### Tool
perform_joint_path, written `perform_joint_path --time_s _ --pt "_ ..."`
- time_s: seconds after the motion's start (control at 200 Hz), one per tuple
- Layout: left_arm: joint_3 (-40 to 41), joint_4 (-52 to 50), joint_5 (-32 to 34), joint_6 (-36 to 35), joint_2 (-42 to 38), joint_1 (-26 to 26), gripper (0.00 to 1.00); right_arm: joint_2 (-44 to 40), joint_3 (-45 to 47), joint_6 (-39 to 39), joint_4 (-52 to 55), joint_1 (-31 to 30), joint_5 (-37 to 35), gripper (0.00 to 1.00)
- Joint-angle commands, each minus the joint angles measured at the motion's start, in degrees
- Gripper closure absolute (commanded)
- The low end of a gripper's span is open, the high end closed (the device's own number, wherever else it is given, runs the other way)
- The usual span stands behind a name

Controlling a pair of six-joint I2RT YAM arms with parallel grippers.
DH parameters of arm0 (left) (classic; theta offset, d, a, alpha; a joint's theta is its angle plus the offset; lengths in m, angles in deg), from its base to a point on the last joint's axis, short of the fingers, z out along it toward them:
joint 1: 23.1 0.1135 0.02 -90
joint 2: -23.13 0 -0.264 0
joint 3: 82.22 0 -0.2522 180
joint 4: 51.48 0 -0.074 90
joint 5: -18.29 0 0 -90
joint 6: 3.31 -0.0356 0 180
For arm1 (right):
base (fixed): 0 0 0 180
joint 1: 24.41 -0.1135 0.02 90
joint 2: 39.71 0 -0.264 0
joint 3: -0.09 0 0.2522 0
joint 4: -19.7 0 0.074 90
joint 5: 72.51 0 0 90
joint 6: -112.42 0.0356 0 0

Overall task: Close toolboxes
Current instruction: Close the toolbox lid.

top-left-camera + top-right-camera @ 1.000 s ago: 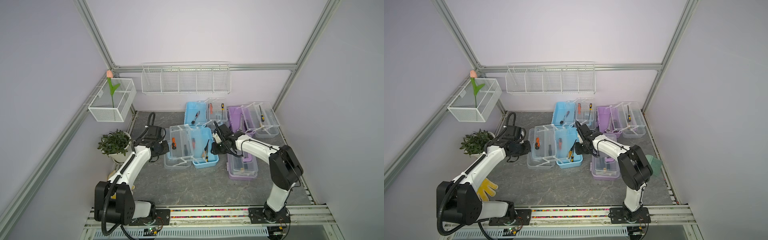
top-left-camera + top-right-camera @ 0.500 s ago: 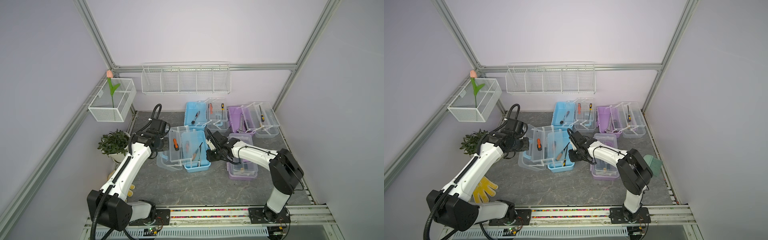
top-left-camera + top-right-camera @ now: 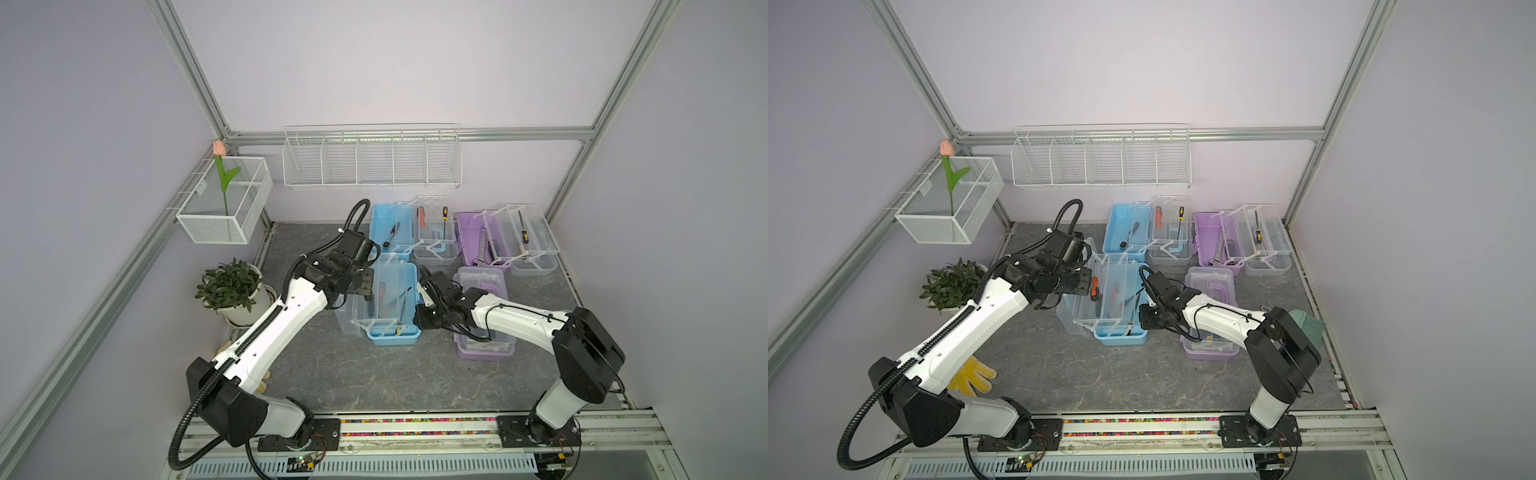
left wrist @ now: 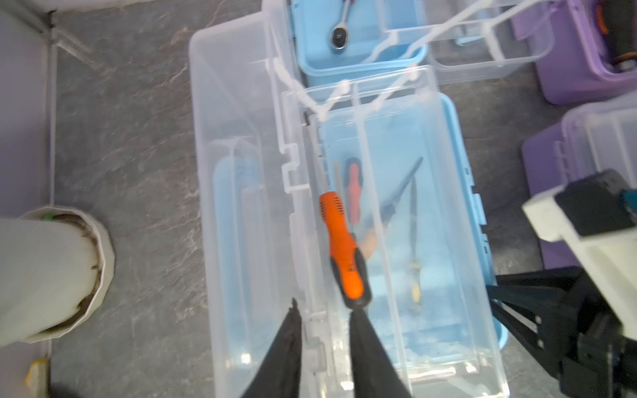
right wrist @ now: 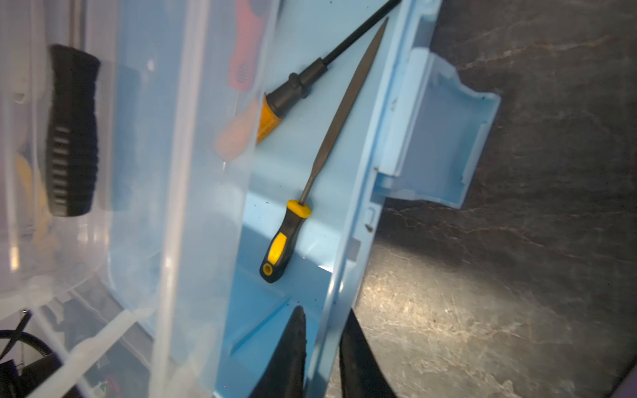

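Observation:
The front light-blue toolbox [image 3: 395, 338] [image 3: 1121, 337] lies open mid-table, its clear trays folded over the blue base and its clear lid lying to the left. My left gripper [image 3: 368, 289] [image 4: 325, 308] hovers over it, open, its fingers astride the clear rim between tray and lid. My right gripper [image 3: 417, 320] [image 5: 323, 312] is shut on the base's blue right wall, near the hanging latch [image 5: 437, 138]. Behind stand an open light-blue toolbox [image 3: 386, 224] and an open purple toolbox [image 3: 467, 232]. A purple toolbox [image 3: 482, 282] with its lid down lies under my right arm.
A potted plant [image 3: 230, 286] stands left of the boxes. A yellow glove [image 3: 971, 374] lies under my left arm. Two white wire baskets [image 3: 372, 160] [image 3: 224, 208] hang on the walls. A screwdriver [image 4: 341, 248] and a file [image 5: 341, 113] lie in the front box.
The front light-blue toolbox slid towards the front and its trays folded over the base. My left gripper swung in above it and opened. My right gripper closed on the blue wall.

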Motion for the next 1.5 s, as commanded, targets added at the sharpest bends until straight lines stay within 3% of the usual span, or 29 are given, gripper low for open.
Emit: perform_joint_path --time_s 0.0,0.57,0.78,1.1,1.22,1.324,1.379,1.494 --pt "-0.8 0.4 -4.2 1.9 0.9 -1.3 0.61 -1.6 0.1 1.5 -3.8 -0.3 2.1 0.78" --pt "-1.8 6.3 -8.1 3.0 2.1 -6.3 0.55 -5.2 3.2 2.1 -2.2 3.6 3.3 0.66" --pt "-2.4 7.3 -8.6 3.4 3.7 -7.7 0.55 -9.0 2.3 -1.9 6.1 4.5 -4.5 0.62" --pt "-2.6 7.2 -7.8 3.9 6.1 -7.9 0.54 -14.5 4.2 -3.6 7.6 7.7 -6.4 0.62" --pt "-1.6 7.2 -3.8 4.2 6.6 -7.8 0.43 -15.2 3.9 -4.7 7.6 9.0 -5.4 0.59" --pt "-0.5 7.8 0.0 6.1 8.4 -7.5 0.11 -15.2 3.3 -5.3 7.6 9.4 -4.6 0.57" --pt "-1.0 7.3 0.8 7.8 9.8 -7.5 0.0 -15.1 3.2 -5.4 7.5 9.5 -4.1 0.56" --pt "-1.5 7.6 1.2 8.6 13.3 -6.8 0.01 -15.2 3.1 -5.7 7.9 9.4 -4.2 0.55"
